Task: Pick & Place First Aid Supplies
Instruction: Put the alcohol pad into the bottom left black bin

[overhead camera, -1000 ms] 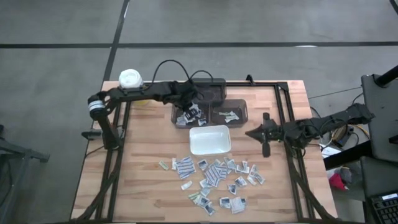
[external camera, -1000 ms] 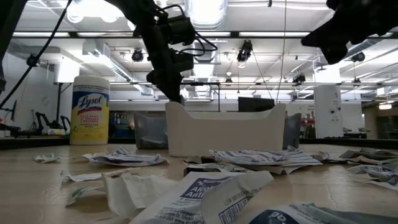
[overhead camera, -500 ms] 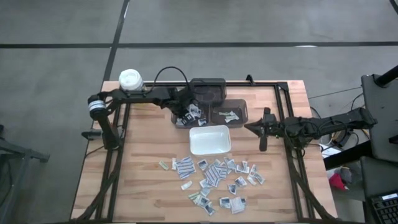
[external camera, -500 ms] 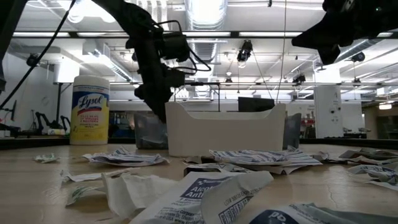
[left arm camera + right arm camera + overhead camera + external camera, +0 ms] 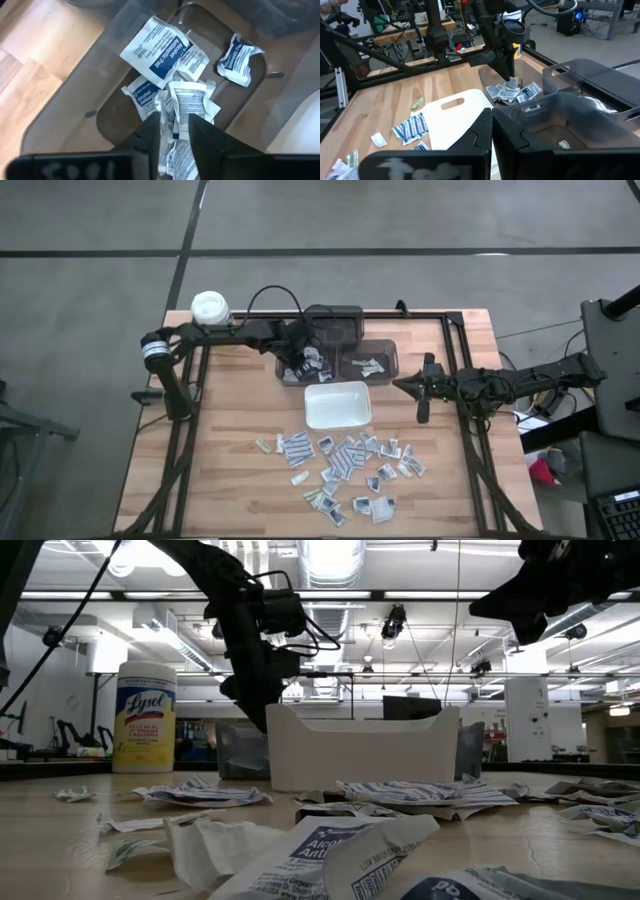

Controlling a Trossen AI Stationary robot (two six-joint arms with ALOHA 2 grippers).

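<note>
Loose first aid packets [image 5: 345, 462] litter the near worktop [image 5: 230, 440]. Beyond a white tray [image 5: 337, 404], my left gripper [image 5: 173, 131] hangs partly open over packets piled in a clear bin [image 5: 75, 95], holding nothing. My right gripper [image 5: 421, 402] waits closed, empty.

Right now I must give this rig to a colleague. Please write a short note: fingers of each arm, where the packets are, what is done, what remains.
Left gripper: low in the clear bin, fingers slightly apart around a packet on the pile there.
Right gripper: waiting above the table's right side, fingers shut, holding nothing.
Done: several packets lie in the clear bin; a few in the neighbouring bin.
Left: many loose packets on the table in front of the white tray, which looks empty.
</note>
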